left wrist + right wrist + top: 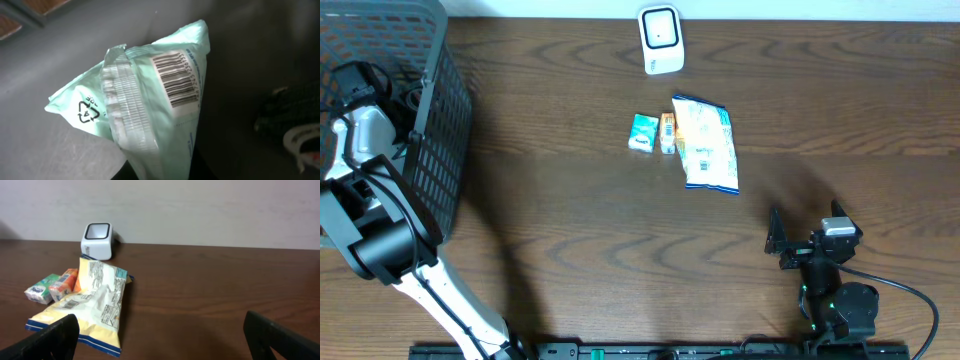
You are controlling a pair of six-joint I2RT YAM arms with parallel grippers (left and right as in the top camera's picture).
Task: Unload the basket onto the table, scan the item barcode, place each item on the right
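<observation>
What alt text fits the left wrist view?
A pale green plastic packet fills the frame close to the camera, its barcode facing the lens beside a crimped seam and a recycling symbol. Behind it is a grey surface, with a blurred dark object at right.

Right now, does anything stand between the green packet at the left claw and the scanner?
Yes: the packet is held in the left claw inside the basket, and its mesh wall stands between the packet and the scanner.
</observation>
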